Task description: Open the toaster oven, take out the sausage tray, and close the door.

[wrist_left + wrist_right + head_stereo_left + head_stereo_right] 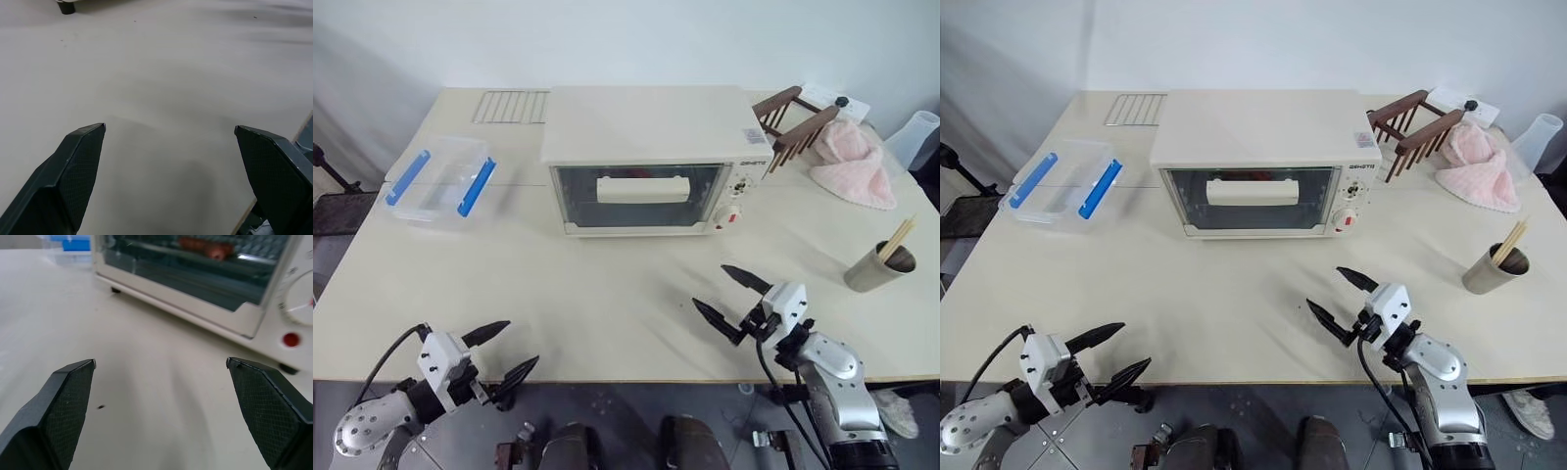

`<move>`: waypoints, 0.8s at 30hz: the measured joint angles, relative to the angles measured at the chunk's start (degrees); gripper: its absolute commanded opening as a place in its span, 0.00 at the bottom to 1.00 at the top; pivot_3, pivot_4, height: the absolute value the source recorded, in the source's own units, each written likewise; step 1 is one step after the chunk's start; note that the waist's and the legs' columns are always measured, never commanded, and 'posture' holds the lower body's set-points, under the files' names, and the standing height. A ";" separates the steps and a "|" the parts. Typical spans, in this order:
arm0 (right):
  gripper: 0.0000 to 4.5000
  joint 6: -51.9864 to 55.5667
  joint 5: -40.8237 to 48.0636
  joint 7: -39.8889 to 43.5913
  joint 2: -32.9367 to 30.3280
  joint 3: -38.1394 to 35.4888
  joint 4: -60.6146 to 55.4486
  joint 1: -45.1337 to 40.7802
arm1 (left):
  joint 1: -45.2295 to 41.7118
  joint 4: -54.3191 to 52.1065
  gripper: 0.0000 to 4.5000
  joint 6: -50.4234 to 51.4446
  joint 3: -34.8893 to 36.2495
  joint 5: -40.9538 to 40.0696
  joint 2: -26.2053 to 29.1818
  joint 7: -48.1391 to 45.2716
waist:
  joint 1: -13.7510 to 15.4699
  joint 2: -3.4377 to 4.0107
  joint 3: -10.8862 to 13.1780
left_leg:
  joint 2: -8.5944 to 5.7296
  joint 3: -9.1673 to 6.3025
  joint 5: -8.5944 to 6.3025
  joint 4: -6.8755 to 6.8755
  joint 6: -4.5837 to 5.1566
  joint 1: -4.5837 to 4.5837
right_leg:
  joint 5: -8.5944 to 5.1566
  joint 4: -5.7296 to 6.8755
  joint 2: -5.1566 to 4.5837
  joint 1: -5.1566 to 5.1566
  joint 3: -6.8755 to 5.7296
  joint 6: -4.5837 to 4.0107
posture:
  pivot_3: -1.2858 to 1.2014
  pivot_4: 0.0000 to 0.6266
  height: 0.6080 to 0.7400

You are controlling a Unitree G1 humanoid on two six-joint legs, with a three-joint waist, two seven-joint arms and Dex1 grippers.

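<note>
1. Left gripper (504,352) hangs at the table's (607,313) near left edge, fingers wide, empty.
2. Oven (651,162) sits far centre, door (641,196) shut; its stiff bar handle (643,189) looks the best grip. Tray (215,249) inside, probably light, greasy.
3. Right gripper (734,299) hovers near right, fingers wide, empty.

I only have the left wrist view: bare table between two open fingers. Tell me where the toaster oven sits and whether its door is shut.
Observer: The toaster oven stands at the middle of the table, toward the far side; its door is shut.
Operator: Report the other arm.
Observer: The right gripper hovers open over the table, in front of the oven's knob end, apart from it.
Operator: Confirm the sausages are inside.
Observer: The right wrist view shows a red sausage behind the glass.
Operator: Say what's beside the oven.
Observer: A clear box with blue clips lies to its left.
</note>
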 measured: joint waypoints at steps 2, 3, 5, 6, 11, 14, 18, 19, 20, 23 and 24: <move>1.00 -0.28 0.30 1.19 -0.01 0.00 0.88 -0.44 | 0.12 -0.94 1.00 -0.54 0.04 0.70 0.30 0.42 | -0.07 0.00 0.00 | -0.01 0.00 0.00 0.00 0.00 0.00 | 0.00 0.00 0.01 0.00 0.00 0.00 | 0.52 0.24 1.00; 1.00 -0.25 0.76 1.84 -0.08 0.01 1.00 -0.89 | -0.04 -1.05 1.00 -0.62 0.07 0.87 0.46 0.49 | -0.08 0.01 0.00 | -0.02 0.00 0.00 0.00 0.00 0.01 | 0.00 0.01 0.02 0.00 -0.01 0.00 | 0.52 0.24 1.00; 1.00 2.58 3.44 3.55 -0.53 0.01 0.75 -3.33 | -1.83 -0.88 1.00 2.38 0.37 -2.91 0.28 0.65 | -0.23 0.06 0.03 | 0.06 0.02 0.02 0.00 -0.02 0.00 | 0.00 0.05 0.05 -0.04 0.00 0.00 | 0.52 0.24 1.00; 1.00 4.18 4.51 3.73 -0.59 0.01 0.16 -4.93 | -3.14 -0.89 1.00 3.99 0.85 -5.84 0.25 0.30 | -0.24 0.06 0.03 | 0.17 0.01 0.05 0.01 -0.04 0.01 | 0.00 0.09 0.06 -0.04 0.00 -0.01 | 0.52 0.24 1.00; 1.00 14.46 8.92 2.16 -0.60 0.20 -3.17 -12.97 | -9.19 -0.62 1.00 15.25 3.41 -18.37 4.34 -1.79 | -0.13 0.07 0.02 | 0.13 -0.02 0.06 0.02 -0.06 0.01 | -0.01 0.41 0.04 -0.14 0.00 -0.02 | 0.52 0.24 1.00; 1.00 19.66 9.99 1.18 -0.17 1.41 -3.26 -17.06 | -14.29 0.65 1.00 18.65 3.18 -20.72 5.20 -2.51 | 0.04 0.06 0.03 | -0.05 -0.02 0.06 0.04 -0.06 -0.05 | -0.01 0.54 0.03 -0.16 -0.01 -0.02 | 0.52 0.24 1.00; 1.00 22.05 10.36 0.24 2.88 2.92 -3.13 -22.96 | -21.61 4.36 1.00 20.26 1.97 -20.84 5.66 -3.82 | -0.08 0.06 0.02 | -0.10 0.01 0.09 0.06 -0.09 -0.12 | -0.01 0.53 0.11 -0.22 -0.03 -0.02 | 0.52 0.24 1.00; 1.00 21.79 10.29 0.21 3.19 3.03 -3.01 -23.67 | -22.42 4.61 1.00 20.32 1.68 -20.82 5.66 -4.19 | -0.13 0.06 0.02 | -0.10 0.02 0.09 0.05 -0.10 -0.12 | -0.01 0.54 0.12 -0.22 -0.04 -0.02 | 0.52 0.24 1.00; 1.00 21.48 10.09 0.30 3.43 3.05 -2.65 -24.29 | -23.05 5.09 1.00 20.65 1.39 -20.81 5.66 -4.60 | -0.18 0.06 0.02 | -0.10 0.02 0.08 0.04 -0.11 -0.12 | -0.01 0.55 0.13 -0.23 -0.04 -0.02 | 0.52 0.24 1.00; 1.00 20.04 8.94 0.47 4.45 3.17 -0.78 -24.72 | -23.28 6.41 1.00 21.67 0.57 -20.57 5.64 -5.33 | -0.21 0.05 0.03 | -0.10 0.05 0.07 0.00 -0.12 -0.17 | -0.01 0.53 0.15 -0.32 -0.09 -0.01 | 0.52 0.24 1.00; 1.00 19.57 8.81 0.46 5.08 3.19 -0.20 -24.95 | -23.28 6.41 1.00 21.68 0.35 -20.41 5.55 -5.45 | -0.21 0.05 0.03 | -0.10 0.05 0.07 0.00 -0.12 -0.18 | -0.01 0.53 0.15 -0.33 -0.09 -0.01 | 0.52 0.24 1.00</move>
